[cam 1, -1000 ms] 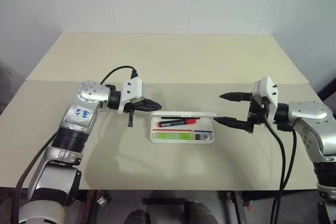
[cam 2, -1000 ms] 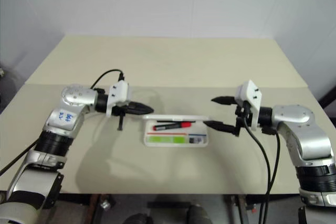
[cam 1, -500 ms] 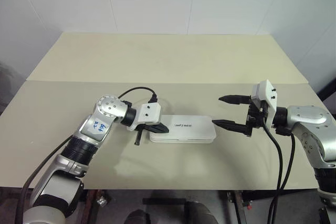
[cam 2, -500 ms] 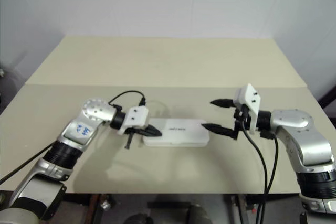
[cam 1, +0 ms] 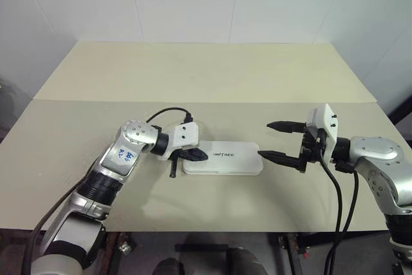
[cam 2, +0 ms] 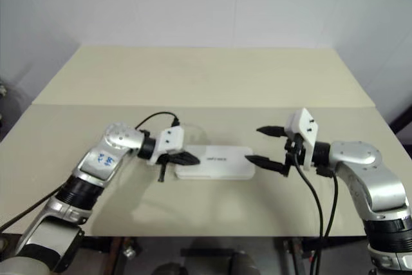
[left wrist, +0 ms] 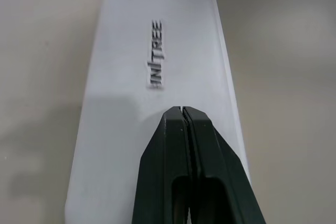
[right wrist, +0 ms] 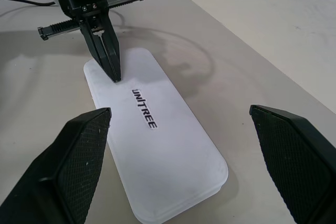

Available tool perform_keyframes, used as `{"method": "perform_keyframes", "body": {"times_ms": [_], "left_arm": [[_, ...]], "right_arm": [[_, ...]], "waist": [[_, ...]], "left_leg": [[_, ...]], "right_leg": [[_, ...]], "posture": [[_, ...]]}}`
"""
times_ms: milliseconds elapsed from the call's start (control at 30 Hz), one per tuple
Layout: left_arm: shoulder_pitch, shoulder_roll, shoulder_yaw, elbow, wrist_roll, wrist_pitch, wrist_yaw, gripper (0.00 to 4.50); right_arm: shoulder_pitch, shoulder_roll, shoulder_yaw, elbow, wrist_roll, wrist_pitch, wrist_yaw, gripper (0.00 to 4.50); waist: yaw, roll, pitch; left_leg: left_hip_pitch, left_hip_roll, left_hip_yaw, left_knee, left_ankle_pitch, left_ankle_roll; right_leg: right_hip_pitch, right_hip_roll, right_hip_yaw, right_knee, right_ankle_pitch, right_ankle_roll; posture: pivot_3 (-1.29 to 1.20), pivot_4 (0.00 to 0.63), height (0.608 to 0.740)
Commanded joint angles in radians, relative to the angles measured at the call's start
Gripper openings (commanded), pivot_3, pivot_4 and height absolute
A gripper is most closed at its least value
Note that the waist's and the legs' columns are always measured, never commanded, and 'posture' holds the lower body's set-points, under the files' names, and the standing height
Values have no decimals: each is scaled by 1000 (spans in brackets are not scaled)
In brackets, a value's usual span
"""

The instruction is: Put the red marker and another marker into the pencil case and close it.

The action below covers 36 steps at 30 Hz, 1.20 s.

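White plastic is what the step turns on: the pencil case [cam 1: 223, 159] lies flat near the middle of the desk [cam 1: 206, 75], its long side running left to right, lid down with the dark lettering facing up. The markers are not visible and are presumably inside.

The left pincer [right wrist: 111, 62] is clenched, its two black fingers pressed together into a single point that rests on the lid near the case's left end. The right pincer [cam 1: 275, 139] hangs released, its fingers wide apart, just beside the case's right end and not touching it.

What remains, by my reading, is seating the lid. Press straight down with the closed tip rather than at a slant (a sideways push would likely skid the light case across the smooth desk). Pressure at one end may leave the other end unlatched, so working along the lid toward the right seems wise. The right pincer is well placed to steady that end.
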Motion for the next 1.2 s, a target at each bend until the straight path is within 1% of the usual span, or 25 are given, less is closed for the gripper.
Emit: {"method": "perform_keyframes", "body": {"times_ms": [33, 167, 267, 333, 467, 500, 667, 800, 1000, 1100, 1200], "left_arm": [[-2, 34, 156, -59, -132, -19, -20, 24], [52, 100, 252, -90, -216, -8, -53, 24], [105, 150, 327, -103, -263, 2, -57, 608], [148, 186, 375, -106, -288, 7, -61, 1201], [198, 216, 429, -96, -299, -30, -40, 2479], [205, 219, 436, -97, -304, -27, -37, 2867], [248, 244, 467, -97, -313, -48, -42, 4414], [267, 256, 467, -86, -295, -78, -33, 4468], [262, 277, 463, -56, -291, -100, -28, 4468], [253, 296, 447, -50, -287, -103, -46, 4468], [262, 307, 448, -52, -289, -103, -49, 4468]], "right_arm": [[-18, -2, -26, -5, 14, -17, 16, 4500], [-39, -8, -18, 26, 4, -31, 40, 4500], [-51, -12, -15, 49, -4, -41, 58, 4500], [-49, -18, -15, 55, -6, -44, 70, 4500], [-37, -31, -24, 64, -14, -58, 94, 4500], [-37, -36, -29, 72, -16, -64, 101, 4500], [-26, -71, -48, 96, -21, -89, 135, 4500], [-17, -113, -44, 148, -59, -158, 185, 4500], [-46, -146, -47, 255, -95, -221, 221, 4500], [-92, -168, -33, 331, -130, -274, 256, 4500], [-140, -146, -14, 379, -148, -295, 259, 4500]], "waist": [[-2, 0, 0], [-3, 0, 0], [-1, 0, 0], [-1, 0, 0], [1, 0, 0], [1, 0, 0], [-1, 0, 0], [-1, 0, 0], [-4, 0, 0], [-4, 0, 0], [-6, 0, 0]], "left_leg": [[-1, 1, 0, 0, 0, 0], [0, 2, 0, -1, 0, 0], [0, 2, 0, -1, 0, 0], [0, 2, 0, -1, 0, 0], [-1, 2, 0, -1, 0, 0], [-1, 2, 0, -1, 0, 1], [-1, 2, 0, -1, -1, 1], [-1, 2, 0, -1, -1, 1], [0, 2, 1, -1, -1, 1], [0, 2, 1, -2, -1, 1], [0, 2, 2, -1, -1, 1]], "right_leg": [[-1, 0, 0, 0, 0, 0], [-1, 0, 0, 1, 0, 0], [-1, -1, 0, 0, 0, 0], [0, -2, 0, 0, 0, 0], [0, -2, -1, 0, 0, 0], [0, -2, -1, -1, 0, 0], [0, -3, -1, -1, 0, 0], [0, -2, -1, -2, 0, 0], [0, -2, -1, -3, 0, 0], [0, -2, -1, -3, 0, 0], [0, -2, -1, -3, 0, 0]], "posture": [[0, 150, 740], [0, 150, 740], [0, 150, 740], [0, 150, 740], [0, 150, 740], [0, 150, 740], [0, 150, 740], [0, 150, 740], [0, 150, 740], [0, 150, 740], [0, 150, 740]]}}
